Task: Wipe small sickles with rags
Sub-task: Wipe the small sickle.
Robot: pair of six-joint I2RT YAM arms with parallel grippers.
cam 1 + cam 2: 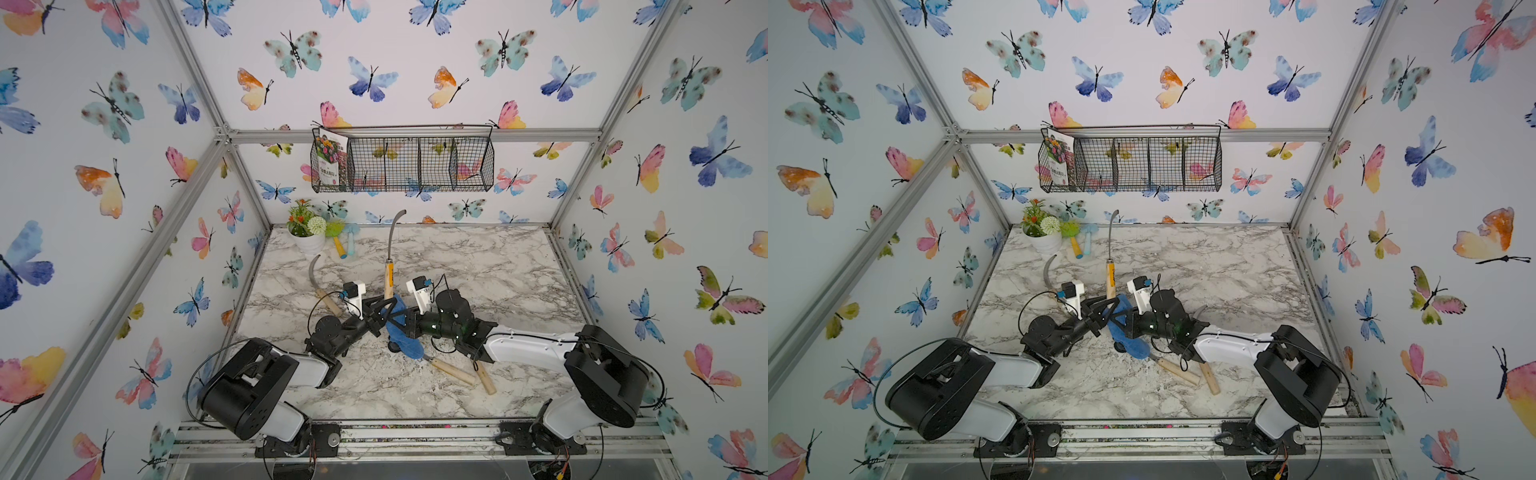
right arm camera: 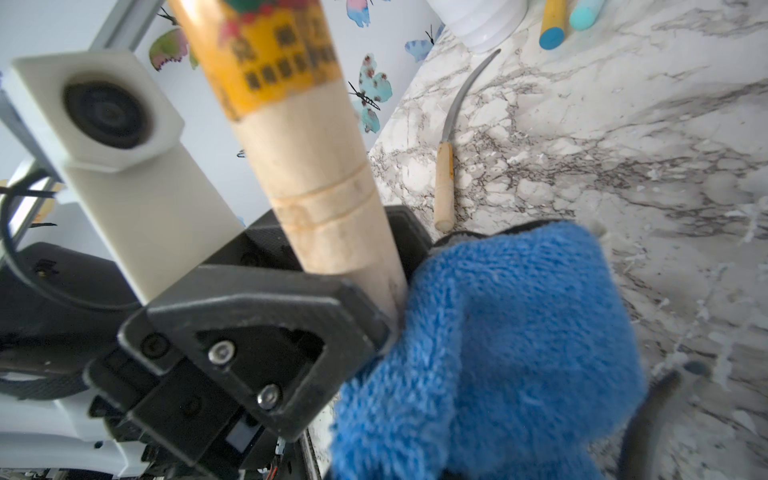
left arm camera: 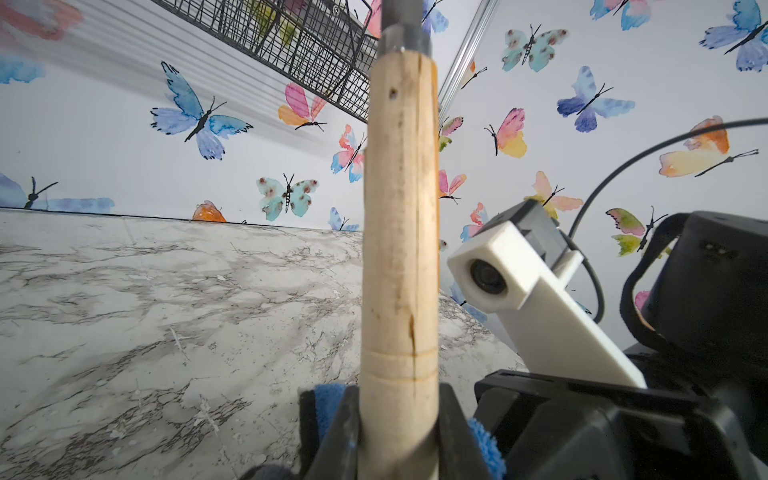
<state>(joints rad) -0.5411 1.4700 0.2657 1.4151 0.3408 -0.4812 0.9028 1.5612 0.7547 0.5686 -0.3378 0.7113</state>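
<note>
The marble worktop (image 1: pixel 478 270) lies under a wire basket (image 1: pixel 415 166) on the back wall. Both arms reach low to its middle, wrists nearly meeting. There the blue rag (image 1: pixel 401 332) hangs from the closed right claw (image 1: pixel 407 321), touching the sickle (image 1: pixel 389 272) clamped by its handle in the left claw (image 1: pixel 383 309). Another sickle (image 1: pixel 322 286) lies left.

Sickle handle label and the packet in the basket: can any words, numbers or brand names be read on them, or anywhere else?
Yellow label on the held sickle: dark printed characters, too blurred to read.
Packet in the wire basket: flower picture with lines of print below, too small to read.
Nothing else in these views bears writing; no text can be quoted.
</note>
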